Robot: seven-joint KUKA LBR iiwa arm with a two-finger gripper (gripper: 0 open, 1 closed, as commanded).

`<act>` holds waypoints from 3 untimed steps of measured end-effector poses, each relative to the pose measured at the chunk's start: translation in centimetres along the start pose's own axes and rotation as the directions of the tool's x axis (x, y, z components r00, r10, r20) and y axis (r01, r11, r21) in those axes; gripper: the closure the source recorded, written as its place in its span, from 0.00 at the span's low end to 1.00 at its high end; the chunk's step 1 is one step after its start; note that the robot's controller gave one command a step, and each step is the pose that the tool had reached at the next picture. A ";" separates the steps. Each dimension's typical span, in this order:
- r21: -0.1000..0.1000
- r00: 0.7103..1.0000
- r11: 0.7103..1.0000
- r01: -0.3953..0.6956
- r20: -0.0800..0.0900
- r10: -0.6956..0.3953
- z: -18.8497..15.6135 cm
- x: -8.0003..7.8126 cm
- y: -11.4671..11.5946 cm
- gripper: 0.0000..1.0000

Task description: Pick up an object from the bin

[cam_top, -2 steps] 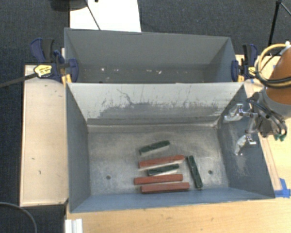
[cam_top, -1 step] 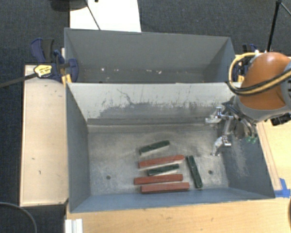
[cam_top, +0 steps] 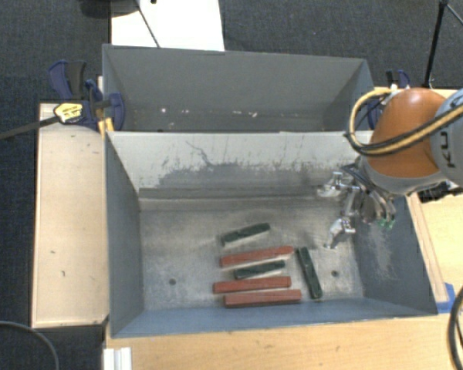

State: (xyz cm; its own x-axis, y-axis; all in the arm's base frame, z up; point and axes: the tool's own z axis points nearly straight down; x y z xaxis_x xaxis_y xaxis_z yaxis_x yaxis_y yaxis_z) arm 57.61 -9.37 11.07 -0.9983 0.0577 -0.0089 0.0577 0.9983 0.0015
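My gripper [cam_top: 338,233] hangs at the right side of the bin, above the floor, with its metal fingers spread apart and nothing between them. Just below and left of it lies a dark green bar [cam_top: 309,273], set nearly upright in the view. A reddish-brown bar [cam_top: 256,257] lies to the left of that one, with another dark green bar [cam_top: 258,270] right under it.
More bars lie in the same cluster on the bin floor: a dark green one [cam_top: 245,233] at the top, two reddish-brown ones [cam_top: 251,285] [cam_top: 263,298] at the bottom. The arm's orange cover sits over the bin's right wall.
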 end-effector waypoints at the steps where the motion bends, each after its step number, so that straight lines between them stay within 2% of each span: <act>1: -0.001 0.986 0.986 0.165 -0.010 -0.165 -1.9 4.4 -1.5 0.00; 2: 0.001 0.997 0.997 0.075 -0.004 -0.075 1.9 1.1 5.0 1.00; 3: 0.001 0.997 0.997 0.078 -0.004 -0.078 1.9 1.1 5.0 0.00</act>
State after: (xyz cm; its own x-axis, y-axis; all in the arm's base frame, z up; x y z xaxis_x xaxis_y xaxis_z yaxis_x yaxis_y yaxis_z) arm 56.85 -4.31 9.16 -0.9998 -0.0201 -0.0054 -0.0201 0.9998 -0.0003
